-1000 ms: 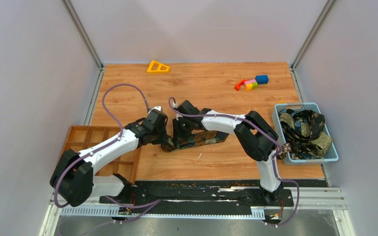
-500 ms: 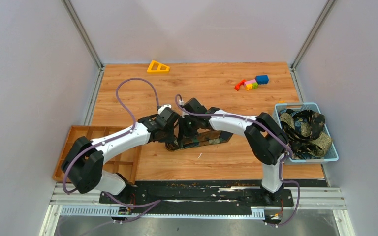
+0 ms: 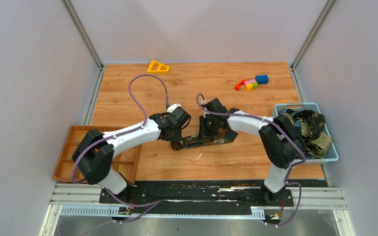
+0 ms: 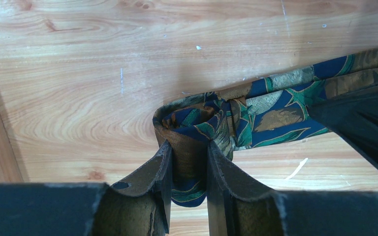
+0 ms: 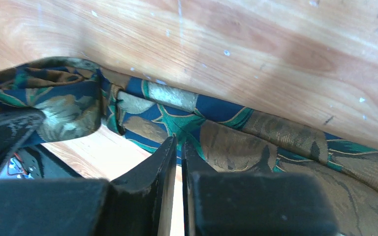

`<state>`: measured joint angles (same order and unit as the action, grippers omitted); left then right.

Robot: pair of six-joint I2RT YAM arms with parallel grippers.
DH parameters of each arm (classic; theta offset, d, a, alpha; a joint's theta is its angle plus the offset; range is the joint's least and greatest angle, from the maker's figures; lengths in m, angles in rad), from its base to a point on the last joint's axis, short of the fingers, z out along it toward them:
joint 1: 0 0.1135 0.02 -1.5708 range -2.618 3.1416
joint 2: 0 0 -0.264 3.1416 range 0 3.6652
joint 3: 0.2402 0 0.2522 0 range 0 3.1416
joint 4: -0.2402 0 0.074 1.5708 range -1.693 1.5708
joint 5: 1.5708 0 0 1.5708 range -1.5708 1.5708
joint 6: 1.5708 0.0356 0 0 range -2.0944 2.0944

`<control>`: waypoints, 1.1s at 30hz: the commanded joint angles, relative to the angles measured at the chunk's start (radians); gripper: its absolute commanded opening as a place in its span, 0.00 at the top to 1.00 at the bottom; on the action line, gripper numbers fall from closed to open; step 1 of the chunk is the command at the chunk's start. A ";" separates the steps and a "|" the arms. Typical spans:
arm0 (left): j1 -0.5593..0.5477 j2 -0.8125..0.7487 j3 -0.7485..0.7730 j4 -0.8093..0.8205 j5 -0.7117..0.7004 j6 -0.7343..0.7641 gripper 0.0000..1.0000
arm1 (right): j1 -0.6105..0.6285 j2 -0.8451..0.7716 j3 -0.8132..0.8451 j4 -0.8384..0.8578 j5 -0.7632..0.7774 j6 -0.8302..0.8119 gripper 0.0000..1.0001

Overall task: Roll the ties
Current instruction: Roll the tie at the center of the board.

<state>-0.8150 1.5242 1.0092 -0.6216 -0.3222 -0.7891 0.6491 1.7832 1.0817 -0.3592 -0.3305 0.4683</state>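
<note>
One tie [image 3: 215, 140], dark blue with teal and gold leaves, lies flat across the middle of the table. Its left end is wound into a small roll [image 4: 189, 123]. My left gripper [image 3: 178, 143] is shut on that roll, fingertips [image 4: 165, 157] on either side of it. My right gripper [image 3: 208, 134] is shut, its tips resting on the flat stretch of the tie [image 5: 236, 142] just right of the roll [image 5: 64, 105]. More ties [image 3: 305, 127] lie heaped in a basket at the right.
A light blue basket [image 3: 332, 156] stands at the right edge. A wooden compartment tray [image 3: 78, 135] sits at the near left. A yellow triangle [image 3: 157, 67] and coloured toy blocks [image 3: 251, 82] lie at the back.
Both grippers have moved to the right along the tie. The left one carried the rolled end with it, and the right one slid further toward the wide end.
</note>
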 commanded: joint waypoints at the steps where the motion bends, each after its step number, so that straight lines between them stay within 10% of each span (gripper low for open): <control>1: -0.026 0.041 0.070 -0.033 -0.045 -0.028 0.79 | -0.003 0.012 -0.029 0.047 0.003 -0.039 0.90; 33: -0.084 0.099 0.101 0.120 0.110 -0.088 0.48 | -0.020 0.017 -0.032 0.025 0.003 -0.051 0.91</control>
<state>-0.8886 1.6405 1.1305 -0.5991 -0.2737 -0.8459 0.6376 1.8126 1.0477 -0.3317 -0.3519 0.4423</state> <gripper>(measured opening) 0.517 0.094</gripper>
